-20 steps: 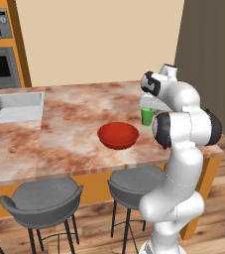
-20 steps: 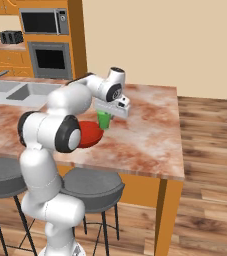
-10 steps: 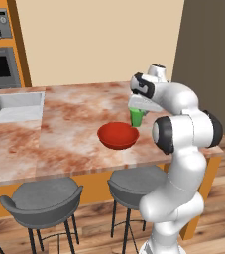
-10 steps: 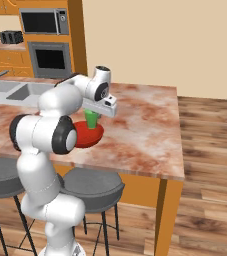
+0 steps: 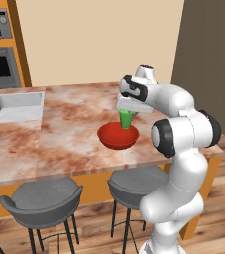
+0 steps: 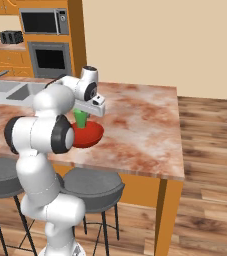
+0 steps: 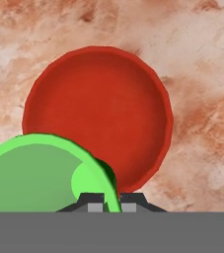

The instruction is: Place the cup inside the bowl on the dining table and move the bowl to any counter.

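cup: green, pinched by its rim, hanging over bowl; not yet inside.
gripper: shut tight on cup wall.
bowl: red, on table nr near edge, above stools.
change: cup carried left, from right of bowl to above it.
meaning: lower + let go next, prob.

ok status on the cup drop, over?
Gripper shut on cup, pinching its rim. Cup hangs over the bowl, not yet released. Bowl sits on dining table. Nothing in the way.
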You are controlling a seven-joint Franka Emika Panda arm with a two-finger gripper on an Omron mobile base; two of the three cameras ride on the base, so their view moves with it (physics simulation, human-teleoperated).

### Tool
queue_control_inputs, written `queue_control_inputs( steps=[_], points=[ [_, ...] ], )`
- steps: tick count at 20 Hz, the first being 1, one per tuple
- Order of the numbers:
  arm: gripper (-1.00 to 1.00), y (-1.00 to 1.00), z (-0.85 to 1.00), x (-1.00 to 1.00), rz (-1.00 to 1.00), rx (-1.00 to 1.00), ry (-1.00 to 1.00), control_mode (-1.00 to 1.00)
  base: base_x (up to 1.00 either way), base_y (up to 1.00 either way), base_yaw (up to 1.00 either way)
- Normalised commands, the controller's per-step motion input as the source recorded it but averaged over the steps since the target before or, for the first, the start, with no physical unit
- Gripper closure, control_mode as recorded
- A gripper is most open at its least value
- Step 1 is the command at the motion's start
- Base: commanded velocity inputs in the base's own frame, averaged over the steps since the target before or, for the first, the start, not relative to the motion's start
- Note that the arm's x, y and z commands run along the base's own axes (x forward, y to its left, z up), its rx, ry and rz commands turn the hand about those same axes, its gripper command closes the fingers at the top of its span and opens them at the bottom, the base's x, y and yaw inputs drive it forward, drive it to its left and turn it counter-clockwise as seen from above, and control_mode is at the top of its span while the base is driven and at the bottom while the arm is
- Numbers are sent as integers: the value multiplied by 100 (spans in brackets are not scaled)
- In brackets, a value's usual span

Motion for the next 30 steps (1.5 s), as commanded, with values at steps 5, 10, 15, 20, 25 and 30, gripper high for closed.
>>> queue_control_inputs(
  steps=[5, 10, 15, 20, 25, 30],
  points=[
    [100, 18, 0, 2, 0, 0, 0, -100, 0, 0, 0],
    [100, 0, 0, 5, 0, 0, 0, -100, 0, 0, 0],
    [100, 0, -1, 2, 0, 0, 0, -100, 0, 0, 0],
    [100, 0, -5, 0, 0, 0, 0, -100, 0, 0, 0],
    [100, 0, -13, 5, 0, 0, -1, -100, 0, 0, 0],
    [100, 0, -16, 3, 0, 0, -2, -100, 0, 0, 0]
  ],
)
